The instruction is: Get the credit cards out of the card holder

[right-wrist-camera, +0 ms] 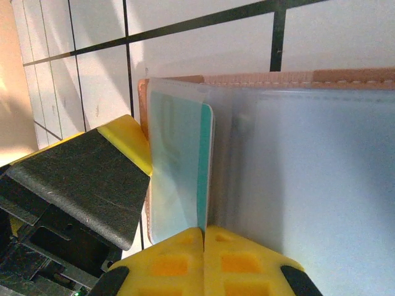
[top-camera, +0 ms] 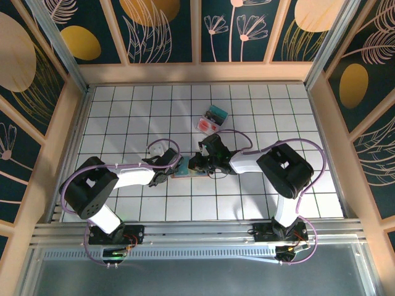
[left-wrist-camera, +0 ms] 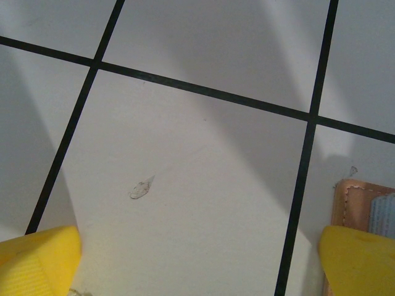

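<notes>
Lying open on the table (left-wrist-camera: pixel 185 154) between both arms, the card holder (top-camera: pixel 188 168) looks floppy, its sleeves slick. The thin, stiff teal card (right-wrist-camera: pixel 179 154) is pinched at its exposed edge, probably the best spot, by the right fingers (right-wrist-camera: pixel 166 265); the left fingers (left-wrist-camera: pixel 37 259) are spread wide beside the holder.

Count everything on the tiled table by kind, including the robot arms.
Robot arms: 2 (left, right)
Card holder: 1
Clear box with red and teal contents: 1
Total: 4
</notes>
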